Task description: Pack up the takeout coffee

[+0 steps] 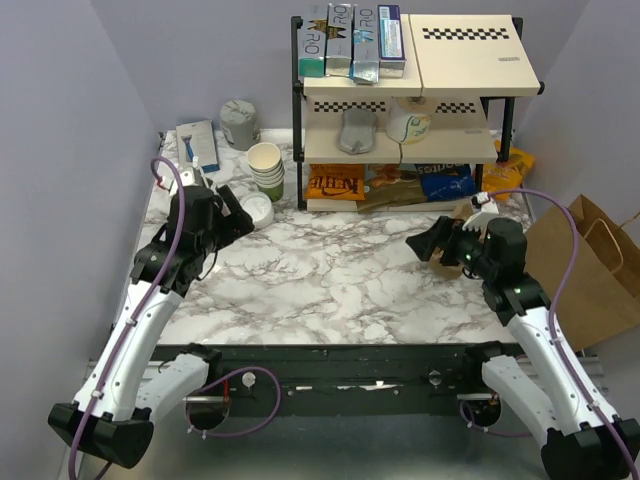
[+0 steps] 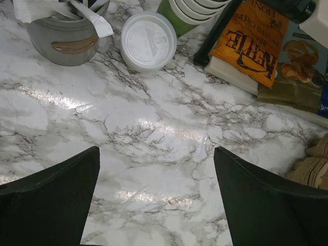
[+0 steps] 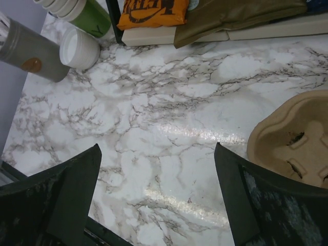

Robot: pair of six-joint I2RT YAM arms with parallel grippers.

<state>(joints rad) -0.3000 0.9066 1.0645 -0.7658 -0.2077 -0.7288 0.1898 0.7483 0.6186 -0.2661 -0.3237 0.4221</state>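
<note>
Fingers (image 2: 48, 200) of left gripper (image 2: 156, 164) and right gripper (image 3: 156, 164) are spread wide, empty; lid stack (image 2: 148, 40) is seen beside cup stack (image 2: 177, 14).

The surface (image 2: 154, 148) is patterned in white marble with grey veins. The stacked lids are white. The stacked cups (image 1: 266, 168) are coloured cream and green; the snack bag (image 2: 248, 38), orange with black lettering.

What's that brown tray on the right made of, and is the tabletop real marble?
Brown tray: looks like moulded paper pulp, matte and fibrous, with soft pressed hollows.
Tabletop: white with grey veins and a glossy sheen that reflects the lights. It could be stone or a marble-print laminate; the pictures cannot settle which.
</note>
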